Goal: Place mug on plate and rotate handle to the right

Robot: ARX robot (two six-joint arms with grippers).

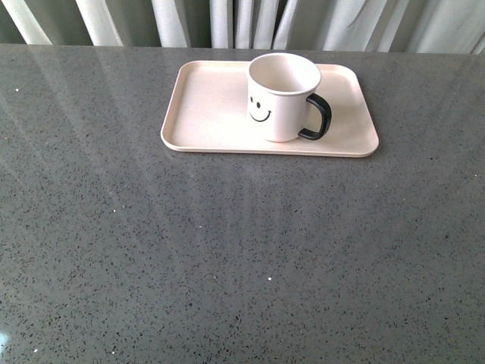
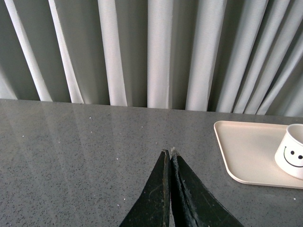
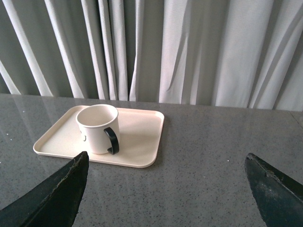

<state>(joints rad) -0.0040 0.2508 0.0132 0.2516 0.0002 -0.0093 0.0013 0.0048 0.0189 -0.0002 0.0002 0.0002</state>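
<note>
The white mug (image 1: 282, 97) with a black smiley face stands upright on the pale pinkish plate (image 1: 204, 114), a little right of the plate's middle. Its black handle (image 1: 318, 117) points to the right in the front view. Neither arm shows in the front view. In the left wrist view my left gripper (image 2: 169, 152) is shut with nothing in it, over bare table, well away from the plate (image 2: 246, 151) and the mug (image 2: 292, 152). In the right wrist view my right gripper (image 3: 166, 158) is open and empty, back from the mug (image 3: 97, 128), its handle (image 3: 112, 140) and the plate (image 3: 142, 142).
The grey speckled table (image 1: 227, 258) stretches from the plate to the near edge. Pale pleated curtains (image 1: 227, 23) hang right behind the table's far edge.
</note>
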